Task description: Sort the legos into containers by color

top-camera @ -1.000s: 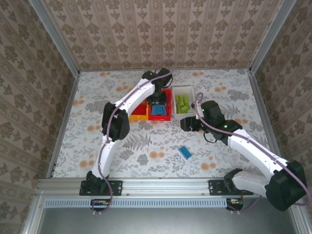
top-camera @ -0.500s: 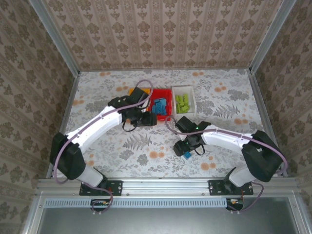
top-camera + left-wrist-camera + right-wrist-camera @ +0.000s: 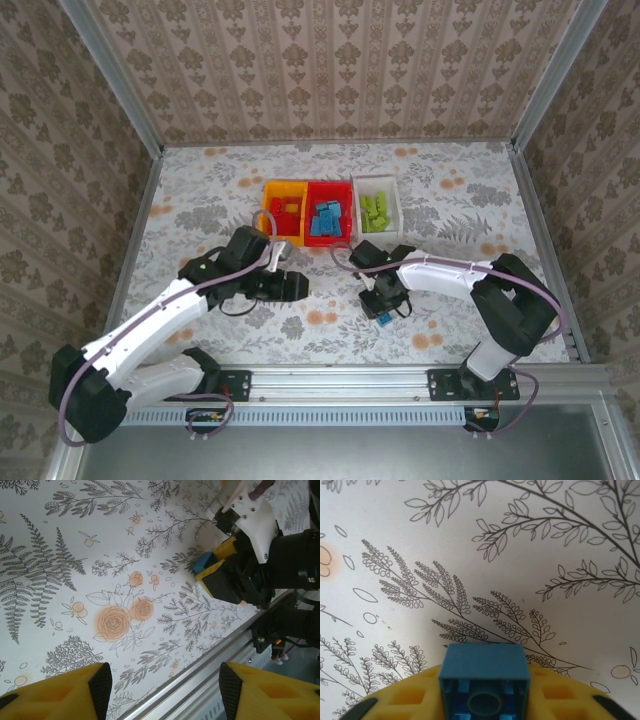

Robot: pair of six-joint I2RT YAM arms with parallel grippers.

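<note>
Jaws of the right gripper were clenched on one blue brick, low over the floral table, well in front of the bins. We noted the left gripper spread wide and empty, nearby to its left. Red bricks lay in the yellow-orange bin, blue bricks in the red bin, green bricks in the white bin.

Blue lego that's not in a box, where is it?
In the top view the blue lego is pinched in the right gripper, down at the table, on the near side of the white bin.
</note>
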